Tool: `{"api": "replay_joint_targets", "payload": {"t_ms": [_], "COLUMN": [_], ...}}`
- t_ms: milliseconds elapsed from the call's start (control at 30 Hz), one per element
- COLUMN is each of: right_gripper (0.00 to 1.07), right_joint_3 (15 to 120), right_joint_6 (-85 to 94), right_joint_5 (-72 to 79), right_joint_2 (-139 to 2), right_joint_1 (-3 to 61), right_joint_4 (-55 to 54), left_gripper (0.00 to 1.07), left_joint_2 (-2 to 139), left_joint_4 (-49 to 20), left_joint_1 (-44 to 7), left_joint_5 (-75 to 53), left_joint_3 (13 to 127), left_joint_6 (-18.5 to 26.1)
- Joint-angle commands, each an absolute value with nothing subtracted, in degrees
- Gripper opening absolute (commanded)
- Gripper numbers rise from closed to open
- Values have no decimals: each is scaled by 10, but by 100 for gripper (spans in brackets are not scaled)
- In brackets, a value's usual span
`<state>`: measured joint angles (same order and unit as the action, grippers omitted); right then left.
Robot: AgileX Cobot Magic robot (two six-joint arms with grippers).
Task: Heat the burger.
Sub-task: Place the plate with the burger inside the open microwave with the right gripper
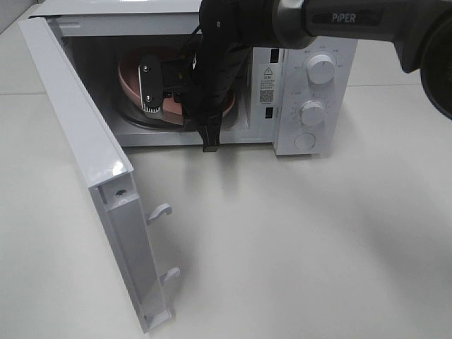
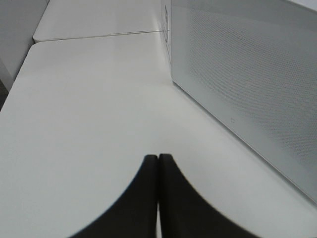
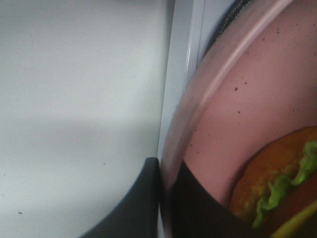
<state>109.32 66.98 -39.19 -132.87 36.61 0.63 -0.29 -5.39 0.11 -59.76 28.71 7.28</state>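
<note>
Your right claw: pinched shut on the plate rim | burger: on that plate, inside the open microwave, just past this claw | left claw: shut, holds nothing, farther away.

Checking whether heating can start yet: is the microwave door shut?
No: the door stands swung wide open, with the right gripper reaching in, shut on the rim of the pink plate.

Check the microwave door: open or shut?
Open. The door stands swung out to the left, its latch hooks bare, and the pink plate shows inside the microwave cavity.
</note>
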Motion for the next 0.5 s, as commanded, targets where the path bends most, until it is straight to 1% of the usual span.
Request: {"api": "replay_joint_targets", "payload": {"t_ms": [33, 100, 133, 167, 233, 267, 300, 333, 367, 400, 433, 500], "right_gripper": [0, 2, 6, 6, 16, 16, 20, 20, 29, 34, 34, 47], "right_joint_3": [1099, 1099, 1099, 1099, 1099, 1099, 1099, 1099, 1099, 1099, 1099, 1099], "right_joint_6": [628, 621, 607, 607, 571, 571, 560, 560, 542, 529, 529, 478], "right_joint_5": [-390, -392, -393, -393, -394, -394, -394, -394, -394, -394, -394, -397], "right_joint_2": [-1329, -1329, -1329, -1329, -1329, -1329, -1329, -1329, -1329, -1328, -1328, -1327], "right_joint_1": [366, 366, 366, 366, 367, 367, 367, 367, 368, 368, 368, 368], "right_joint_4": [7, 7, 6, 6, 5, 5, 5, 5, 4, 4, 4, 4], "left_gripper": [0, 0, 0, 0, 0, 0, 0, 0, 0, 0, 0, 0], "left_joint_2": [-14, -14, -14, -14, -14, -14, -14, -14, -14, -14, -14, -14], "left_joint_4": [-56, -56, -56, -56, -56, -56, -56, -56, -56, -56, -56, -56], "left_joint_1": [2, 2, 2, 2, 2, 2, 2, 2, 2, 2, 2, 2], "left_joint_5": [-595, -595, -595, -595, -595, -595, -595, -595, -595, -595, -595, -595], "left_joint_3": [286, 286, 286, 286, 286, 286, 286, 286, 286, 286, 286, 286], "left_joint_6": [73, 73, 73, 73, 73, 73, 73, 73, 73, 73, 73, 73]}}
